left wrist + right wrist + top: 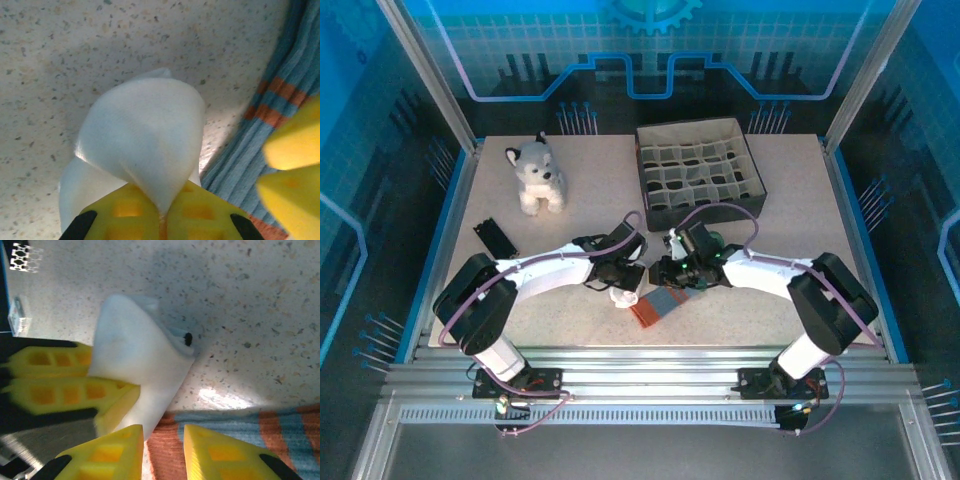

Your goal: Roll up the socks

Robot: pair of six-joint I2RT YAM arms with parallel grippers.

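Observation:
My left gripper (162, 210) is shut on a fold of the white sock (145, 132), which bunches up off the speckled table in front of the yellow fingers. The grey-blue sock (282, 112) with orange stripes lies flat just to its right. From above, the white sock (623, 296) and grey-blue sock (655, 305) sit side by side between both grippers. My right gripper (163, 452) is open, its fingers in the air above the socks. The white sock (142, 365) and the left gripper's fingers (65, 382) are close on its left.
A plush husky (537, 175) sits at the back left. A dark divided organizer box (700, 170) stands at the back right. A small black object (495, 238) lies at the left. The two grippers are nearly touching at the table's middle.

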